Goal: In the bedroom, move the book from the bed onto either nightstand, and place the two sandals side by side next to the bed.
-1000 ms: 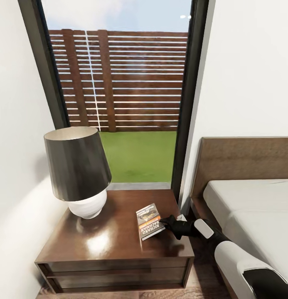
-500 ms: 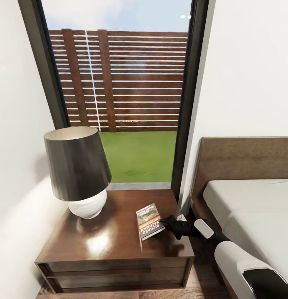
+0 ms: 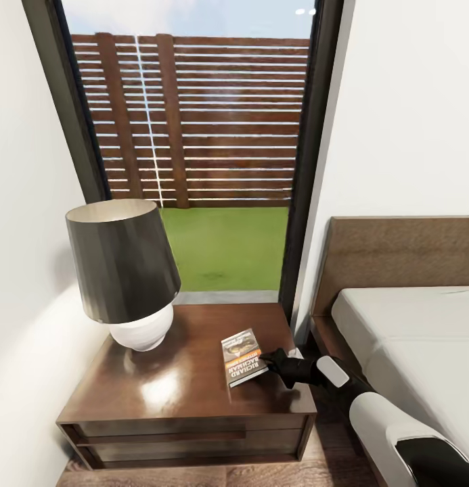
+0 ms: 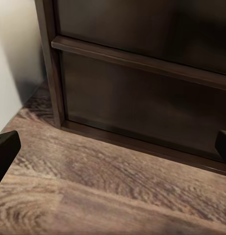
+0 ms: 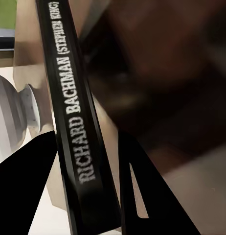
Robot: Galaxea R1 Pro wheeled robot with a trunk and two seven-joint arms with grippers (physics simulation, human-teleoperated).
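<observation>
The book (image 3: 242,357) is held just above the right part of the nightstand (image 3: 173,389), cover up with the white "RICHARD BACHMAN" letters showing. My right gripper (image 3: 268,360) reaches in from the bed side and is shut on the book's right edge. In the right wrist view the dark spine (image 5: 76,132) stands between the two black fingers (image 5: 30,181), which touch it on both sides. My left gripper (image 4: 114,149) is open, low over the wooden floor in front of the nightstand's drawers. The bed (image 3: 410,338) lies to the right. The sandals are out of view.
A lamp (image 3: 122,270) with a black shade and white round base fills the nightstand's left part. A white wall is close on the left, and a tall window with a dark frame (image 3: 305,169) stands behind. The dark headboard (image 3: 396,253) rises right of the nightstand.
The whole head view has shifted slightly, so the camera moved. The book, the nightstand and my right gripper keep the same places relative to each other.
</observation>
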